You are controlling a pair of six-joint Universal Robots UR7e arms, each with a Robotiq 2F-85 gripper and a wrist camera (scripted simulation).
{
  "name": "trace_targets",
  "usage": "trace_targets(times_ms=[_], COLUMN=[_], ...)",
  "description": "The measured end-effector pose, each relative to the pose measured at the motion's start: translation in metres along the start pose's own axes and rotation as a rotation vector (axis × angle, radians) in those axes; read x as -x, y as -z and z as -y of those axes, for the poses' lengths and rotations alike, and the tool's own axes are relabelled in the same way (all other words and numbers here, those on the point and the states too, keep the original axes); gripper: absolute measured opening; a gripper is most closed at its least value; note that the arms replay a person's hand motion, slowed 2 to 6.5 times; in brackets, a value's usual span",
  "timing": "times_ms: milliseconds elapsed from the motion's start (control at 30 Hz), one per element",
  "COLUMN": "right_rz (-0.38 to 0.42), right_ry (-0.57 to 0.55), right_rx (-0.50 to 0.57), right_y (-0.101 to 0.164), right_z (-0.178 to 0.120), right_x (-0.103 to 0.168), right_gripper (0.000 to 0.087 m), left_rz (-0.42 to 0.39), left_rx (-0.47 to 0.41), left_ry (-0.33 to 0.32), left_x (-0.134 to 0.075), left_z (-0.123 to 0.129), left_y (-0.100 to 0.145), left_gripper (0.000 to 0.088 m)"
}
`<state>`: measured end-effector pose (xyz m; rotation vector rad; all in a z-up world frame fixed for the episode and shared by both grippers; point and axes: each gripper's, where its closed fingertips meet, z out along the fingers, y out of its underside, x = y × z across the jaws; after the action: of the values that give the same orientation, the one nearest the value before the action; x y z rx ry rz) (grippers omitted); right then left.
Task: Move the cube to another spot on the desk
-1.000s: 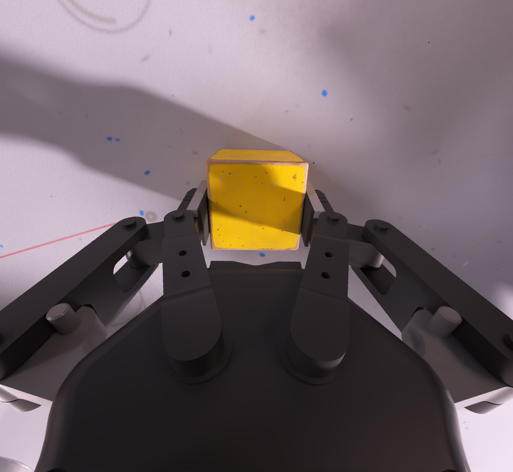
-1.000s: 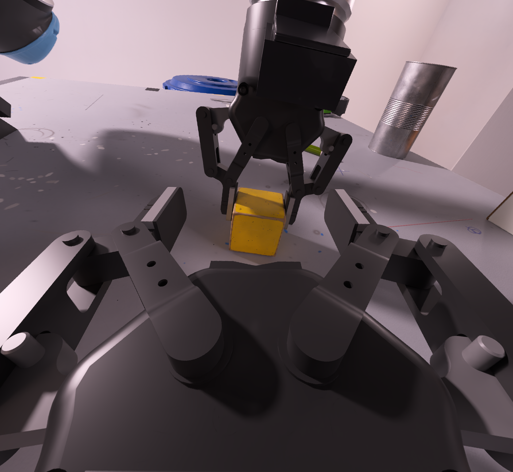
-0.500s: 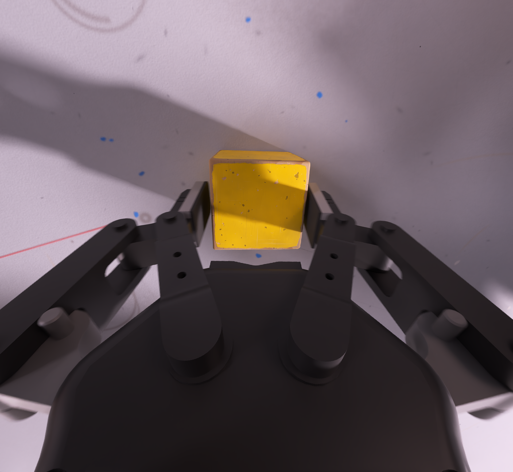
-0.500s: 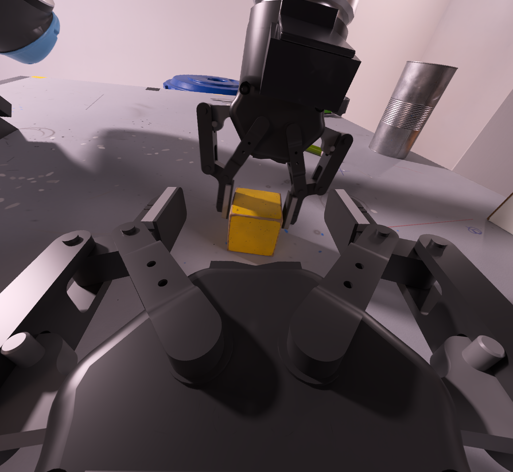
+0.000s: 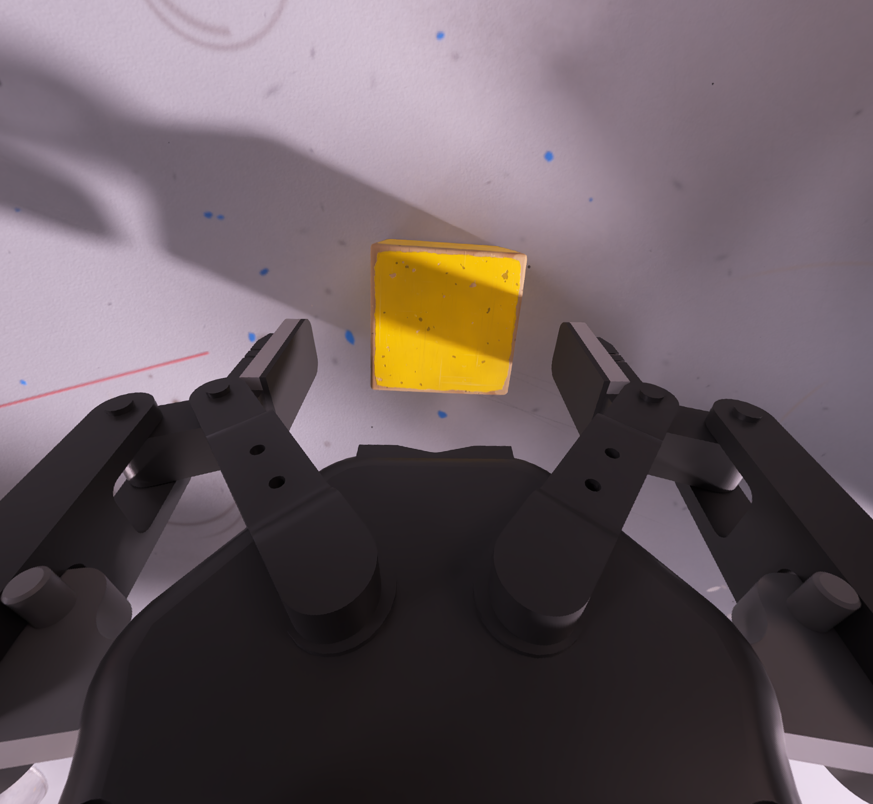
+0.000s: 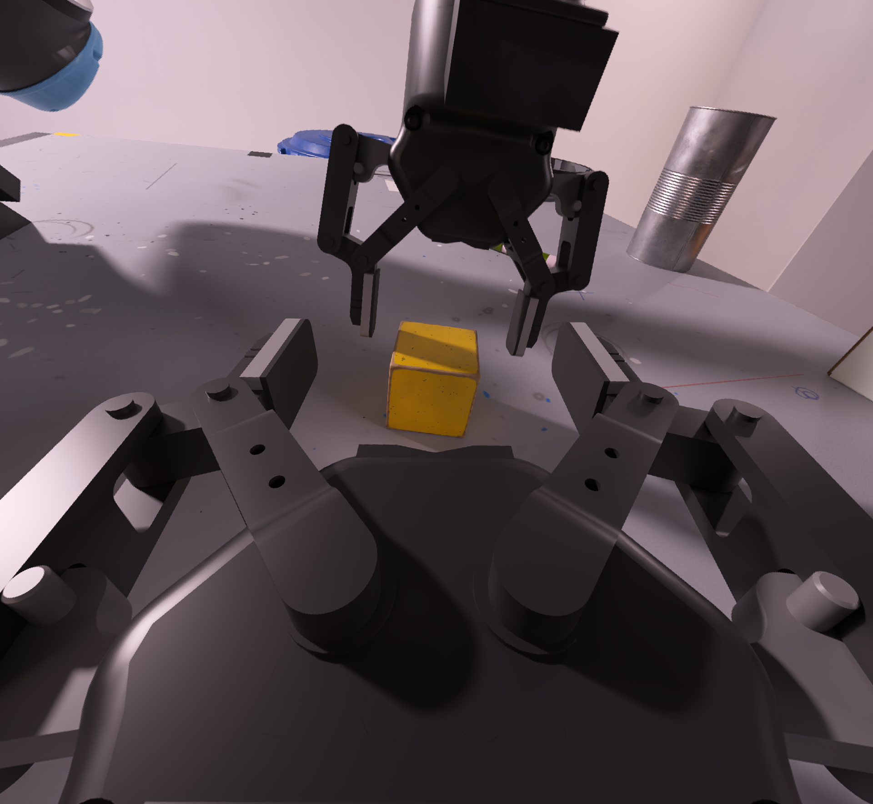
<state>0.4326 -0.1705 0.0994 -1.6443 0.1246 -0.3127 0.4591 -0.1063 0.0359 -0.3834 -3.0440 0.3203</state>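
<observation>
One yellow cube (image 6: 432,384) sits flat on the grey, paint-flecked desk (image 6: 189,224), its faces scuffed and edged in bare wood. From above, the cube (image 5: 446,318) lies between the two spread fingers of the left gripper (image 5: 434,356), with clear desk showing on both sides, so nothing is touching it. The right wrist view shows the left gripper (image 6: 441,337) hanging directly over the cube, fingertips about level with its top face and wide of it. The right gripper (image 6: 432,356) is low and close on the near side, its jaws also parted and holding nothing, with the cube just ahead of them.

Farther off stand a ribbed metal can (image 6: 699,195) at the right and a blue disc (image 6: 321,146) at the back of the desk, both well apart from the cube.

Judging by the open jaws directly above a resting cube, this is the release after placement; the earlier frames show the fingers closed on it. The next move calls for a straight vertical retreat so neither finger clips an edge.
</observation>
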Motion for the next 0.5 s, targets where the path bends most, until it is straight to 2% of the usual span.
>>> trace_targets(times_ms=[267, 500], right_rz=[-0.001, -0.003], right_ry=[0.000, 0.000], right_rx=[0.001, 0.001], right_y=[0.000, 0.000], right_z=[0.000, 0.000], right_x=[0.000, 0.000], right_gripper=[0.0854, 0.0854], left_rz=[0.050, 0.098], left_rx=[-0.020, -0.078], left_ry=[0.026, 0.053], left_x=[0.000, -0.002], left_z=[-0.005, -0.007], left_y=[0.018, 0.039], left_gripper=[0.0854, 0.0854])
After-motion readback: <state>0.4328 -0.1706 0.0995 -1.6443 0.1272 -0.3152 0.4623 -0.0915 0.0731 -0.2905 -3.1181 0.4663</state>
